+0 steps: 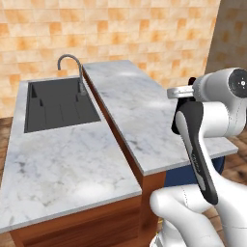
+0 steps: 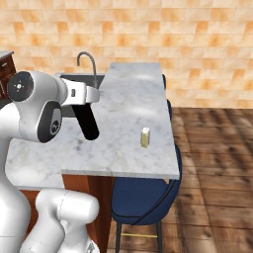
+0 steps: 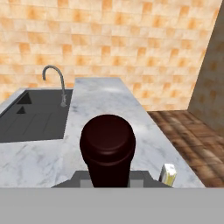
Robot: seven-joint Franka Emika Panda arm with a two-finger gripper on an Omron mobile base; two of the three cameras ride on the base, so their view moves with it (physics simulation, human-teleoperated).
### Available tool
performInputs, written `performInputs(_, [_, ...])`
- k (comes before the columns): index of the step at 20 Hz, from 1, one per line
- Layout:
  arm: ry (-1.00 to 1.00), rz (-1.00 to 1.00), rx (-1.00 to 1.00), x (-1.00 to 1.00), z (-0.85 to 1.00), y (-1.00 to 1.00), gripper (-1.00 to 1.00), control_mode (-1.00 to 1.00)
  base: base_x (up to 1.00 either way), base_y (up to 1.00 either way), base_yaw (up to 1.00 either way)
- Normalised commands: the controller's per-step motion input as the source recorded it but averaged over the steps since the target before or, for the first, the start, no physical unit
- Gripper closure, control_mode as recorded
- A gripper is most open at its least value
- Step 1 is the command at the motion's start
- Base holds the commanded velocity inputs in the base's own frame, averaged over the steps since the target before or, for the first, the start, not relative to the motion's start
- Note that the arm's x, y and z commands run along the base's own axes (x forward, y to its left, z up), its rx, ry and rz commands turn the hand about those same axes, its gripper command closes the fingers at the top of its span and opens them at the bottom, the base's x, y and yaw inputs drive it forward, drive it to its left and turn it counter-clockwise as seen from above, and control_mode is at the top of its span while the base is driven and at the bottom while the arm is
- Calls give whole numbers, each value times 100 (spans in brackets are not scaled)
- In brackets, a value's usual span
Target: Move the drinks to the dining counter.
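Holding the wine bottle (image 2: 87,122) upright, the closed claw (image 2: 83,99) hangs above the dining bench (image 2: 123,99); the carton (image 2: 145,137) stands right of it.

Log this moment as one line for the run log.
gripper: shut on wine bottle | bottle: held above dining counter | carton: upright on dining counter, near edge | sink: on lower counter

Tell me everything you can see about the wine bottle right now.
The wine bottle is near-black glossy glass. It hangs upright above the dining counter, not touching it, with the shut gripper clamped on its upper end. In the hand view its rounded dark body looms close. The small carton stands apart.
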Motion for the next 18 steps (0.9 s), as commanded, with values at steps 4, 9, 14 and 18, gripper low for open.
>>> performInputs(4, [0, 0, 0, 7, -10, 0, 100, -100, 0, 0, 0])
performInputs(9, [0, 0, 0, 16, -15, 0, 100, -100, 0, 0, 0])
performInputs(14, [0, -2, 0, 9, -12, -4, 100, -100, 0, 0, 0])
performInputs(18, [0, -2, 0, 11, -12, -3, 100, -100, 0, 0, 0])
